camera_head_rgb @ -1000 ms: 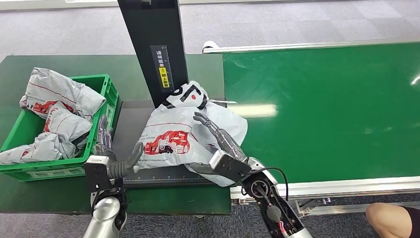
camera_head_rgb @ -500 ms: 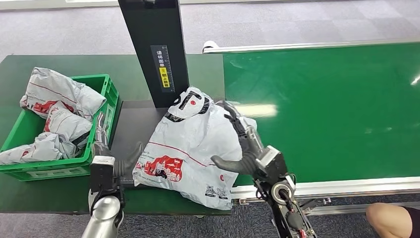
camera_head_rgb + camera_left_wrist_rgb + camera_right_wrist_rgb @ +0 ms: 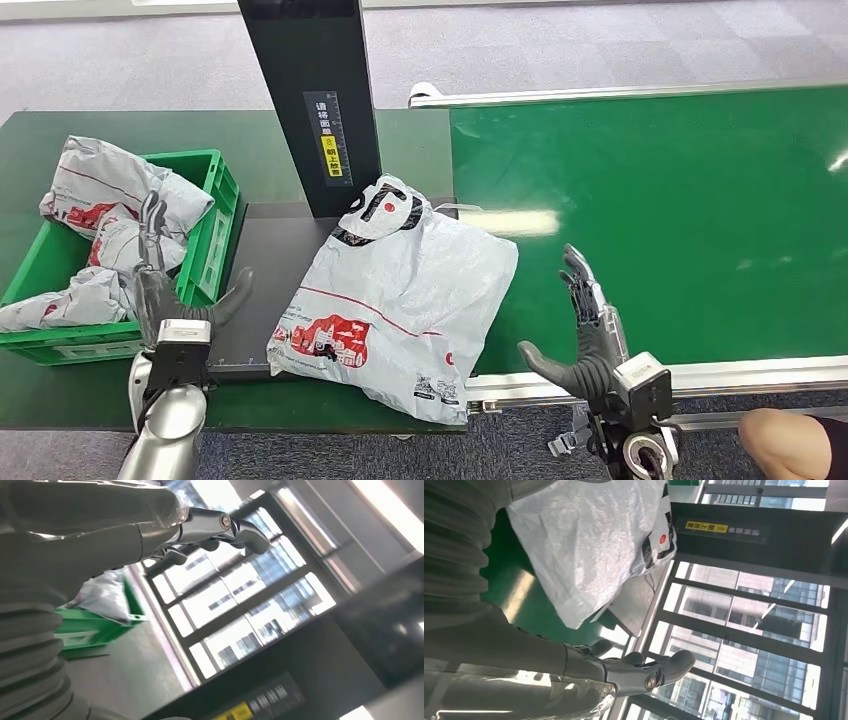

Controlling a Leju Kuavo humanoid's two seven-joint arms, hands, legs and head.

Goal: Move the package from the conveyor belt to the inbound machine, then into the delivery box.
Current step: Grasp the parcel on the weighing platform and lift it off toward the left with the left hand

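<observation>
Lying across our dark scanner platform (image 3: 262,262) at about six o'clock from the black post (image 3: 310,100), the white package (image 3: 400,295) overhangs the green conveyor belt (image 3: 680,220). Our right hand (image 3: 590,335) stands at its three o'clock, fingers spread, holding nothing. Our left hand (image 3: 160,285), likewise released, hovers at nine o'clock by the green box (image 3: 215,215).

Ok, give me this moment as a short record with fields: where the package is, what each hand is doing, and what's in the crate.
package: lies on the dark machine platform, one edge over the conveyor belt
left hand: open, beside the green crate, holds nothing
right hand: open, over the belt, apart from the package
crate contents: several grey bagged parcels
</observation>
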